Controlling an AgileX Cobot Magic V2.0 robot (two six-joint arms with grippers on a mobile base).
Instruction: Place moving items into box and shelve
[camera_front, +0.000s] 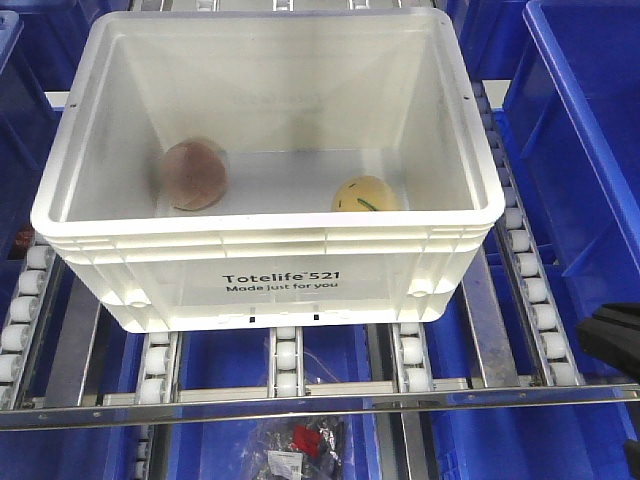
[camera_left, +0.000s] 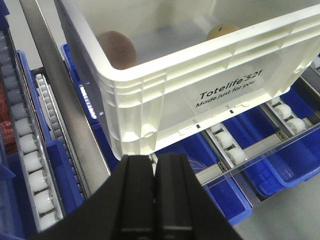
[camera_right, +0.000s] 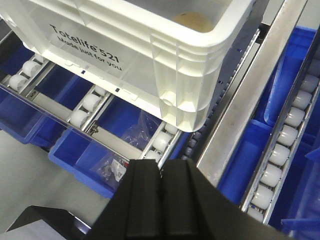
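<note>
- White plastic crate (camera_front: 270, 275) sits on the roller tracks (camera_front: 287, 360) of a shelf, open top up, black print "Totelife 521 Made just for you" on the near wall.
- Inside, on the crate floor: dusty pink-grey ball (camera_front: 195, 175) at about 9 o'clock from the floor's centre, close to the left wall; pale yellow ball (camera_front: 364, 195) with a dark green stitched line at about 4 o'clock, against the near wall. The two balls lie well apart.
- Left wrist view: the pink-grey ball shows over the rim at the crate's near-left corner; the yellow ball's top just peeks above the near rim.
- Left gripper (camera_left: 154, 167): black fingers pressed together, nothing between them, held well away from the crate's lower left corner, not touching it.
- Right gripper (camera_right: 161, 172): fingers likewise together and empty, below the crate's lower right corner, apart from it.
- White rollers in metal rails run under and beside the crate; a metal bar (camera_front: 320, 405) crosses the front at 6 o'clock.
- Blue bins (camera_front: 580, 150) surround the shelf at 3 and 9 o'clock and beneath the rails.
- A clear bag of small parts (camera_front: 300, 440), red and dark bits, lies in the lower bin at 6 o'clock.
</note>
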